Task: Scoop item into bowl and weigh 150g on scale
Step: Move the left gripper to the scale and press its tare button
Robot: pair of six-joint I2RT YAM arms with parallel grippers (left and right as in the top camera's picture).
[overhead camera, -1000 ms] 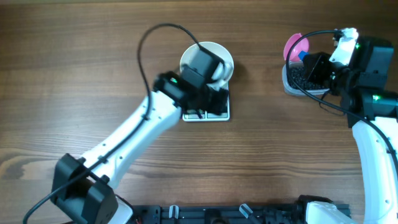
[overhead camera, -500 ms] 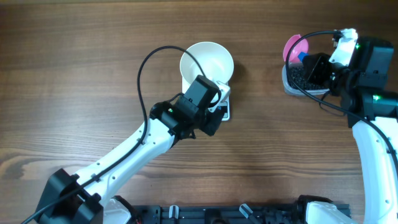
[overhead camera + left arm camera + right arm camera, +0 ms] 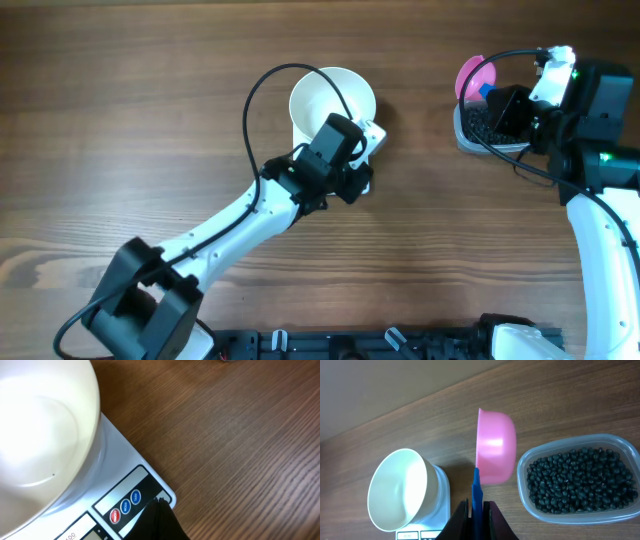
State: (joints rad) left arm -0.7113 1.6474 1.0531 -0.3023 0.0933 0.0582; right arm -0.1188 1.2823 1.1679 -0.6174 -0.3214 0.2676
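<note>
The white bowl stands on the scale, and the black beans lie in the clear tub on the counter. The right fingers pinch the blue handle of the pink scoop, just beside the tub. The left fingers are pressed together, with the tip at the scale's buttons.

Scale front: digits ending "00", partly cut off; buttons: lettering too small.

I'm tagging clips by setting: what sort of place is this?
Probably a robot test bench set for kitchen-style weighing: a kitchen scale bearing a white bowl, a tub of black beans, and a pink scoop.
</note>
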